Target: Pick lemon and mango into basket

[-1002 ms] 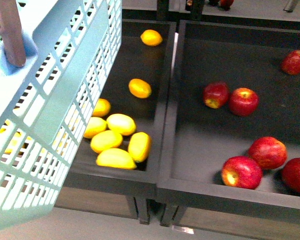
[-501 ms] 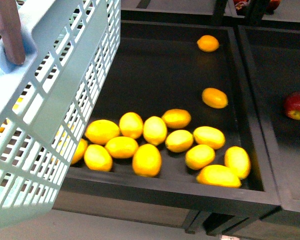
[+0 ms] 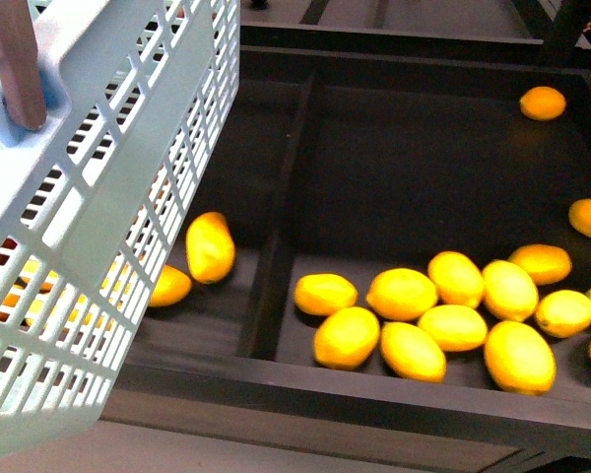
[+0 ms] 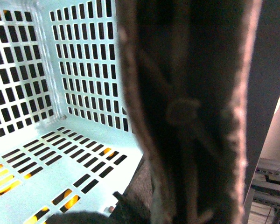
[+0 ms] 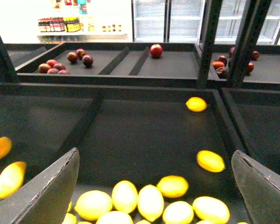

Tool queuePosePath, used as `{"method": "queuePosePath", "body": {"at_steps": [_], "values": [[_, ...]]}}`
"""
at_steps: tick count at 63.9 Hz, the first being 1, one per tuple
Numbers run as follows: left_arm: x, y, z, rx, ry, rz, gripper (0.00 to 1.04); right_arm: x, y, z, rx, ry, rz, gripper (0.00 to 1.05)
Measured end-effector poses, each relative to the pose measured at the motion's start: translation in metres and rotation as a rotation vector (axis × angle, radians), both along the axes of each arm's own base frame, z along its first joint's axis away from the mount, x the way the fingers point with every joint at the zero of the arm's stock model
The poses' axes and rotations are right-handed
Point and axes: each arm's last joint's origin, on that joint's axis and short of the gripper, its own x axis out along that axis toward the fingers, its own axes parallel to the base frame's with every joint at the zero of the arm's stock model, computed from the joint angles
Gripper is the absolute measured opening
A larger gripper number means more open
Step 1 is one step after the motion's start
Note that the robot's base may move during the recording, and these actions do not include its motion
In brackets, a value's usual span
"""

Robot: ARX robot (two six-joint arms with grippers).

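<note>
The light teal basket (image 3: 128,148) hangs tilted at the left of the front view, and its brown handle (image 3: 15,69) rises at the top left. My left gripper (image 4: 140,212) is shut on that handle (image 4: 191,112), above the basket's bare slotted floor (image 4: 46,140). Several lemons (image 3: 401,293) lie clustered in the right black bin. A longer mango (image 3: 209,246) lies in the bin left of the divider, close to the basket wall. My right gripper (image 5: 155,153) is open above the lemons (image 5: 150,201), holding nothing. It is out of the front view.
A raised black divider (image 3: 276,246) separates the two bins, and a front rim (image 3: 374,399) runs along them. Two lemons (image 3: 543,102) lie apart at the back right. Red apples (image 5: 156,50) sit on shelves behind. Yellow fruit (image 4: 4,179) shows through the basket's floor slots.
The front view has swung left. The apple bin slid out on the right, the lemons moved to the right side and the mango bin came in. The basket keeps its place.
</note>
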Motion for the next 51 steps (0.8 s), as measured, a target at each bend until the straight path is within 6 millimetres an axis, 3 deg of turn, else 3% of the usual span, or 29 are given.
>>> {"method": "queuePosePath", "body": {"at_steps": [40, 45, 51], "values": [[0.001, 0.003, 0.0, 0.024, -0.002, 0.025, 0.05, 0.0, 0.0, 0.0, 0.0, 0.0, 0.003, 0.96], [0.006, -0.002, 0.003, 0.144, 0.147, -0.089, 0.05, 0.0, 0.0, 0.0, 0.0, 0.0, 0.002, 0.96], [0.03, -0.022, 0.0, 0.501, 0.236, -0.321, 0.05, 0.0, 0.0, 0.0, 0.0, 0.0, 0.003, 0.96]]}}
